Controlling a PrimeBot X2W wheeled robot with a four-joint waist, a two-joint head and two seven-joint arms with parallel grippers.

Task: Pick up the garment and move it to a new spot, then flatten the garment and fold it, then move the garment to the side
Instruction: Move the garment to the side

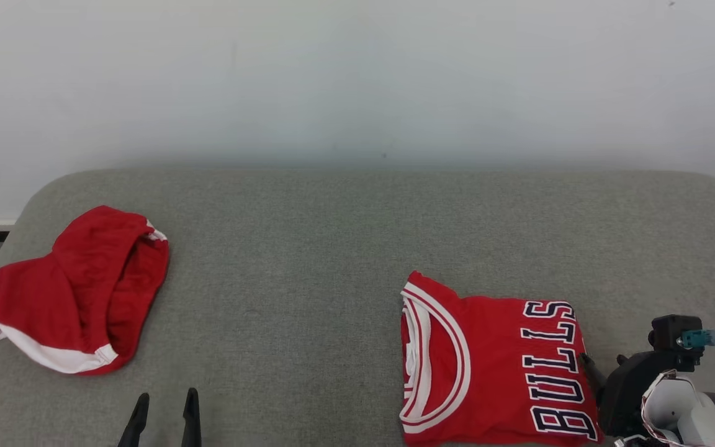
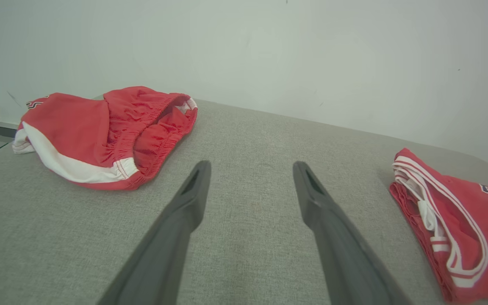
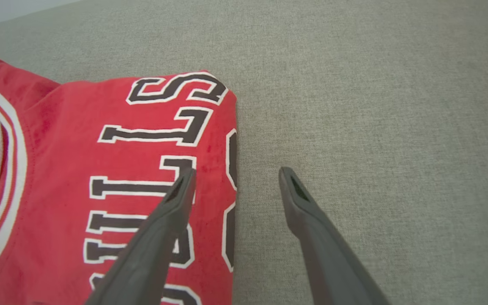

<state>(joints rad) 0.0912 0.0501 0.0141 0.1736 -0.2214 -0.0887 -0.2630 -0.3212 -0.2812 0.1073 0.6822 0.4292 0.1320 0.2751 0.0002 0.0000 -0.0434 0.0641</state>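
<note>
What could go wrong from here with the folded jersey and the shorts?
1. The open right hand straddles the edge of the jersey, half over cloth and half over bare cushion. Closing here may pinch only the top layer, and dragging could undo the fold.
2. The shorts lie crumpled and gaping, apart from the open left hand. A one-layer grasp may leave them bunched.
</note>
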